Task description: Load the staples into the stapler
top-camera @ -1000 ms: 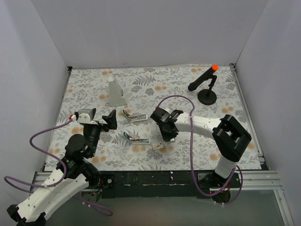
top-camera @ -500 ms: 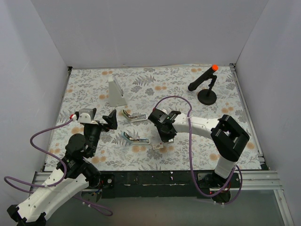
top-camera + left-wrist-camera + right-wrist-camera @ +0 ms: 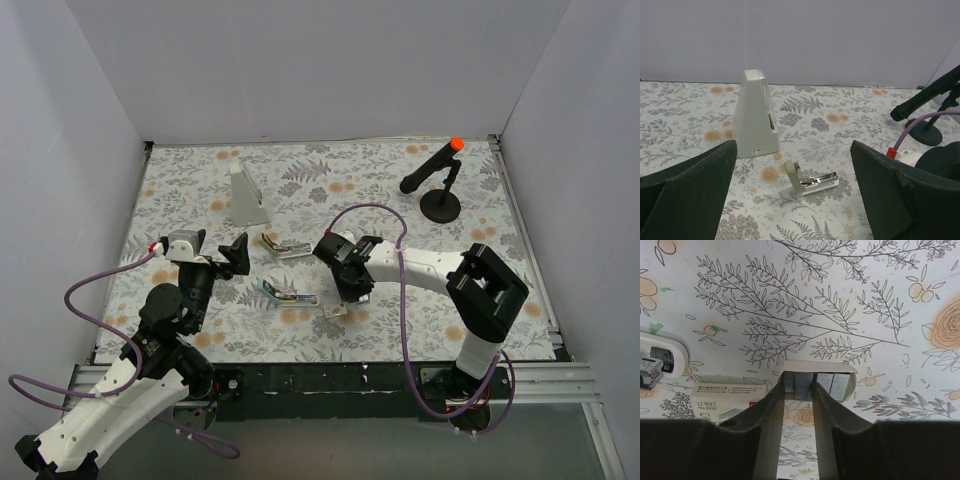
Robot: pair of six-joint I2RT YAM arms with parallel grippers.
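Two open staplers lie on the floral cloth, one nearer me. The staples sit as silvery strips in a small white tray (image 3: 333,311) (image 3: 817,380). Their whitish printed packet (image 3: 725,397) lies just left of the tray. My right gripper (image 3: 340,295) (image 3: 799,388) points down at the tray, its jaws narrowly apart on either side of a strip. My left gripper (image 3: 236,256) (image 3: 795,200) hangs wide open, left of the staplers, with nothing between its fingers.
A tall grey-white wedge (image 3: 247,195) (image 3: 756,115) stands behind the staplers. A black stand with an orange tip (image 3: 440,190) (image 3: 927,100) is at the back right. The rounded white end of a stapler (image 3: 657,362) lies left of the packet. White walls enclose the table.
My right gripper has slid a little left and nearer, onto the staple tray, and its jaws narrowed, then widened again. The left arm has not moved.
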